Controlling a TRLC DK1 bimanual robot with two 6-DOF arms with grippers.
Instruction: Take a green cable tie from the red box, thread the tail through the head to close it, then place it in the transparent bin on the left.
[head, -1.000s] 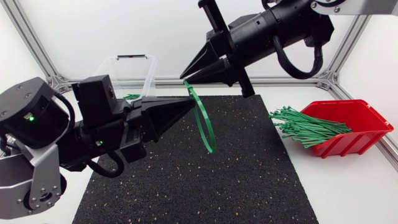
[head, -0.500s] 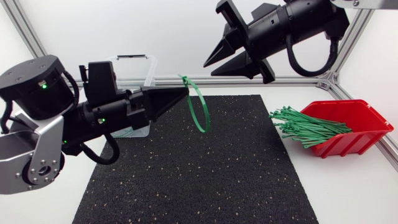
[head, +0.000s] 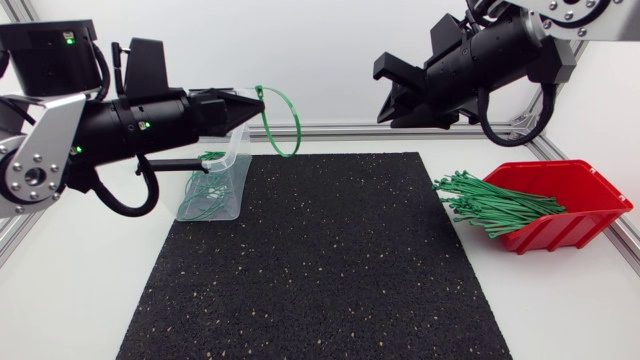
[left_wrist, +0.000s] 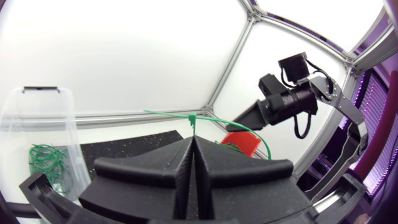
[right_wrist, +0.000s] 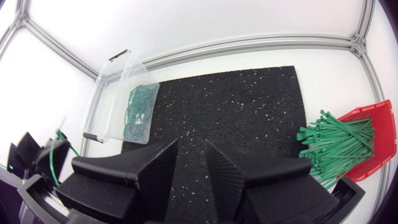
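L tool (head: 255, 100) is clamped on the closed green cable tie (head: 297, 122), upper left-centre in head view. The loop hangs off the tip, approx upright, long axis running top-to-bottom. Transparent bin (head: 236, 190) sits just below & left of the loop, partly under the L arm (head: 120, 125), w/ other green ties (head: 205, 195) inside. The drop prob needs only a short shift left/down, and the L arm is nearer. R tool (head: 392, 98) is at upper right, fingers apart, empty. Red box (head: 600, 190) is far right on the counter (head: 80, 280).

Left arm (head: 35, 150) and right arm (head: 490, 55): silver-grey links, matte black joints, looped black cables (head: 120, 197); green LEDs (head: 67, 40) lit on left.
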